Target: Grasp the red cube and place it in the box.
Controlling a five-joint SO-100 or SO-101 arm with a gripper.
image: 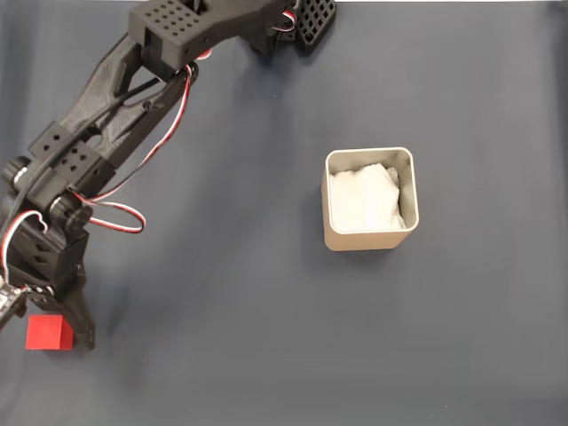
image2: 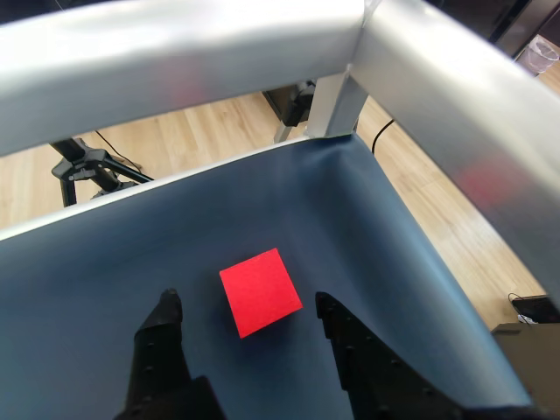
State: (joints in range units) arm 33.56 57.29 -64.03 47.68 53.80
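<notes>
Dark blue-grey cloth covers our table (image: 266, 337), and in the wrist view a metal frame and a wooden floor show beyond its edge. We judge the task barely begun: the red cube (image: 46, 333) sits on the cloth at the lower left of the fixed view, not yet gripped, and the box (image: 330, 232) waits well apart, right of centre, with only white padding (image: 364, 200) inside. Grasp, carry and drop all remain. Our gripper (image2: 249, 308) is spread wide; the cube (image2: 260, 290) lies just ahead between the fingertips, untouched.
</notes>
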